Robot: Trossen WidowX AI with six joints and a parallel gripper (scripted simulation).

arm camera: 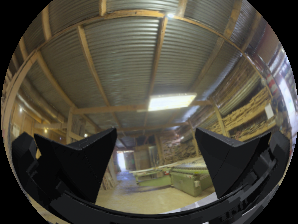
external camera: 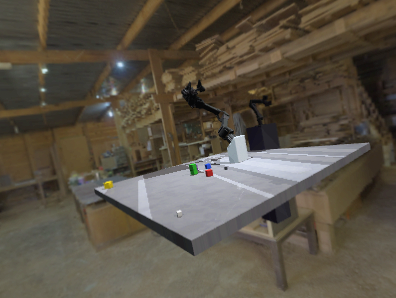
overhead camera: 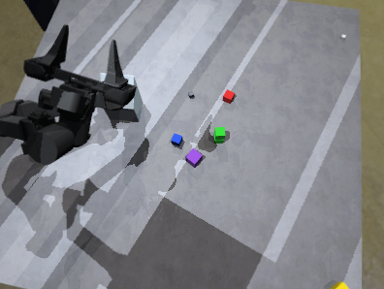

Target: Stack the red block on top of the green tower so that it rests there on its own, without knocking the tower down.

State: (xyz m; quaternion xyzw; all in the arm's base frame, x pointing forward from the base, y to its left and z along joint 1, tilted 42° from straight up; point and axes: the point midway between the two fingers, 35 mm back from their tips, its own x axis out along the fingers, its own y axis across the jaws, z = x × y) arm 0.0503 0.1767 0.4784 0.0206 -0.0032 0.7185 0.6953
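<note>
Noted, as landmark, a green tower of blocks (overhead camera: 219,135) (external camera: 193,169) standing upright on the grey, pale-striped table (overhead camera: 310,213) (external camera: 165,200); too small to count its layers surely. Found the small red cube-shaped block (overhead camera: 229,96) (external camera: 209,173) apart from the tower, resting on the table, above and slightly right of it in the top view and on its near right side in the exterior view. Saw the blue cube (overhead camera: 176,140) (external camera: 208,166) left of the tower from above, partly masked by the red block in the exterior view; saw the purple cube (overhead camera: 194,157) below left of the tower from above, hard to make out in the exterior view. Recorded the tiny dark cube (overhead camera: 191,95) (external camera: 226,168) above left of the tower from above, the tiny white cube (overhead camera: 343,36) (external camera: 179,213) far to its upper right, and the yellow block (overhead camera: 340,286) (external camera: 108,185) well apart at its lower right, cut off by the top view's bottom edge. Observed the black two-fingered gripper (overhead camera: 90,34) (external camera: 192,84) (arm camera: 157,132) raised well away from the tower, wide open and holding nothing; small and blurred in the exterior view.
</note>
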